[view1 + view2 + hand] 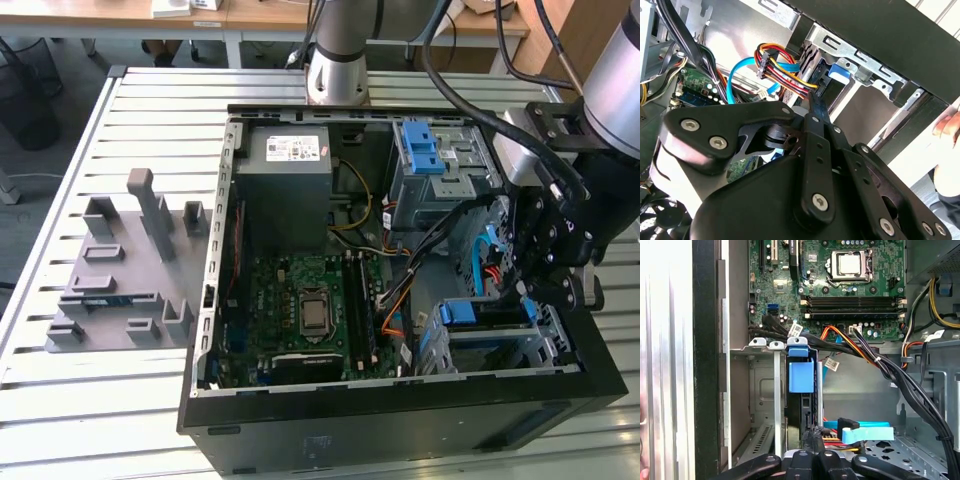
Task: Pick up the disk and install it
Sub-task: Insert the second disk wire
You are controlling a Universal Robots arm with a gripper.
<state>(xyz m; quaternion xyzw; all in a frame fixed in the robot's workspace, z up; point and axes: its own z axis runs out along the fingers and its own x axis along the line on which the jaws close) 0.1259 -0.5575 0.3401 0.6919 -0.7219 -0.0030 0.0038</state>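
The disk point(808, 407) stands on edge in the drive cage point(762, 390) at the case's front corner, and its blue carrier frame point(801, 376) shows at the cage mouth. In the exterior view the blue carrier point(461, 312) sits in the cage at the lower right. My gripper point(812, 436) is shut, its fingertips together against the disk's cable-side end. In the second wrist view the gripper point(816, 106) points at the blue carrier tab point(839, 73). In the exterior view the gripper point(528, 285) hangs just above the cage.
Coloured power wires point(782, 67) and a blue data cable point(865, 432) lie close to the fingers. The motherboard point(305, 300), grey power supply point(285, 165) and a blue latch piece point(420, 150) fill the open case. A grey fixture plate point(125, 270) lies at the exterior view's left. A hand point(949, 127) rests outside the case wall.
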